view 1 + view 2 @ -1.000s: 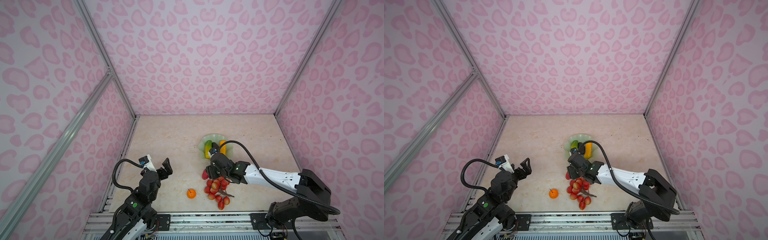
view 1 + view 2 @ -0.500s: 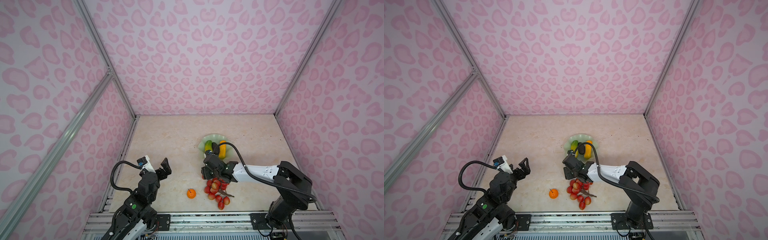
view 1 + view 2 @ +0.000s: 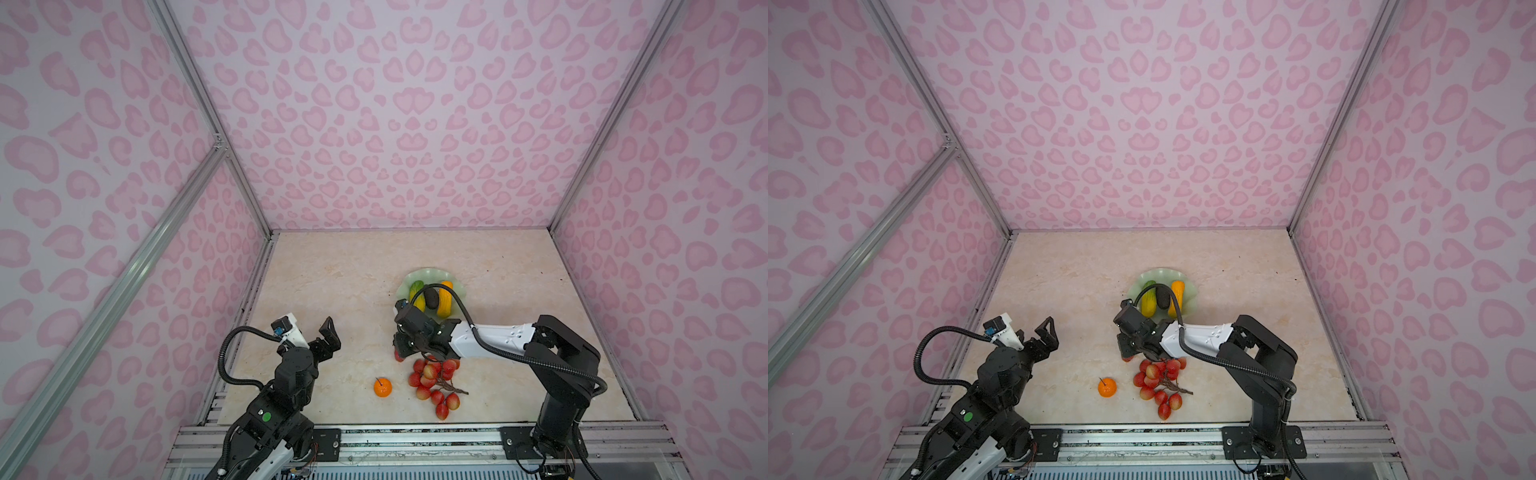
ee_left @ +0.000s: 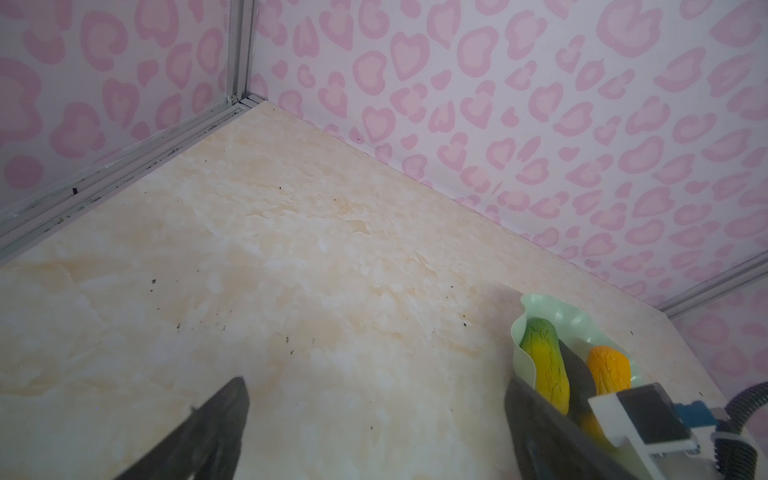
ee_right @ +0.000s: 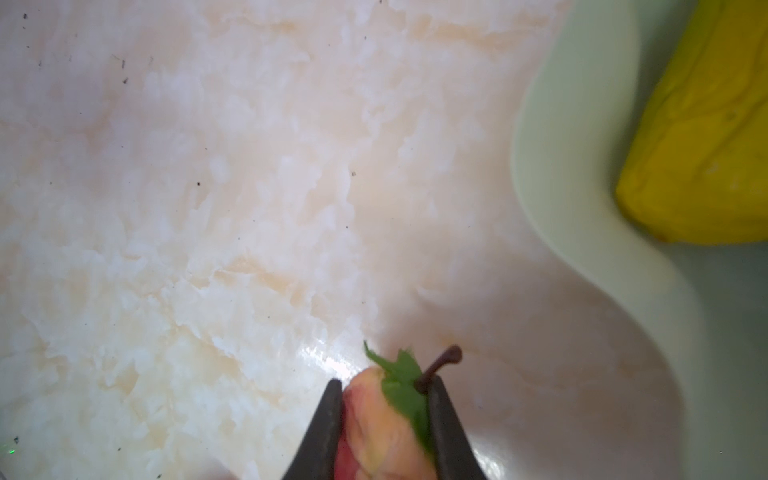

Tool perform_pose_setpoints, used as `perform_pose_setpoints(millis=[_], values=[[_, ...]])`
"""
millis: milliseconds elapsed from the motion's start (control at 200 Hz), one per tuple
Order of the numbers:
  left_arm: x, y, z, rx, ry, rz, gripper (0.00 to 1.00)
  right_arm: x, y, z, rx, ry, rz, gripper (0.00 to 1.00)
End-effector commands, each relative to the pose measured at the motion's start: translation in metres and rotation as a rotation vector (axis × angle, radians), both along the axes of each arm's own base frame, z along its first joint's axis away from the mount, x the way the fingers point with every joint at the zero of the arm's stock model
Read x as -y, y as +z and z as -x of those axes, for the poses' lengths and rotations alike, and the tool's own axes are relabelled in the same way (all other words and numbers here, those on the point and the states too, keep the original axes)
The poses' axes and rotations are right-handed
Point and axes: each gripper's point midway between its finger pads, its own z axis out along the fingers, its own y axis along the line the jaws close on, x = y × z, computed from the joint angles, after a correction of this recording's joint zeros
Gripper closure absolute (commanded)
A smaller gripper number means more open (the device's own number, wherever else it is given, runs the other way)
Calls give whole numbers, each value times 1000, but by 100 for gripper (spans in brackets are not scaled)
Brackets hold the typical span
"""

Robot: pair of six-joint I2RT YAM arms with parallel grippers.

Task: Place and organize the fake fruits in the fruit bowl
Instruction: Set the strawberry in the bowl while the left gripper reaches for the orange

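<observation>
Gripping strawberry (image 5: 384, 419): right gripper (image 5: 384, 399), jaws pinched on it beside bowl (image 5: 582, 174). Left gripper (image 4: 374, 415): wide apart, holding nothing.

— Where is the left arm?

— Folded at the near left, its forearm raised. The left gripper (image 3: 316, 334) points away from the base, and its fingers (image 4: 224, 419) stand wide apart with nothing between them.

— And the right arm?

— It reaches low from the near right toward the middle, its white forearm almost level. The right gripper (image 5: 384, 415) points down, and its dark fingers (image 5: 322, 428) press both sides of a strawberry (image 5: 380, 428).
</observation>
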Motion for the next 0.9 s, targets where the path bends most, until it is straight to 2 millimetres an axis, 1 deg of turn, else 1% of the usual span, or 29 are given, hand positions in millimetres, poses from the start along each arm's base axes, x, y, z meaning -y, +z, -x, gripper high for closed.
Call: perform_pose_setpoints(millis=[0, 90, 170, 240, 350, 425, 495, 595, 705, 780, 850, 895], values=[[-4, -1, 0, 3, 23, 7, 3, -7, 17, -3, 38, 30, -26, 85], [-2, 2, 0, 6, 17, 14, 3, -7, 43, -8, 79, 31, -48, 87], [-3, 1, -1, 5, 19, 7, 3, 1, 65, -16, 134, 18, -47, 87], [-2, 0, -1, 4, 18, 8, 3, 17, 81, -29, 179, -16, -32, 87], [5, 0, -2, -5, -16, 25, 3, 58, 89, -55, 212, -124, 4, 87], [12, -4, -2, -20, -53, 31, 2, 83, 87, -71, 226, -176, 23, 86], [19, -10, -2, -41, -86, 33, 2, 103, 80, -83, 233, -216, 41, 85], [34, -17, -1, -78, -167, 43, 0, 126, 69, -98, 210, -267, 57, 84], [55, -27, 2, -132, -283, 59, 3, 135, 52, -108, 182, -285, 58, 84], [72, -38, 7, -174, -373, 81, 5, 135, 42, -113, 165, -283, 61, 83], [91, -47, 16, -214, -481, 126, 7, 134, 34, -116, 150, -290, 58, 81], [100, -53, 22, -238, -535, 149, 9, 131, 31, -117, 142, -284, 48, 79]])
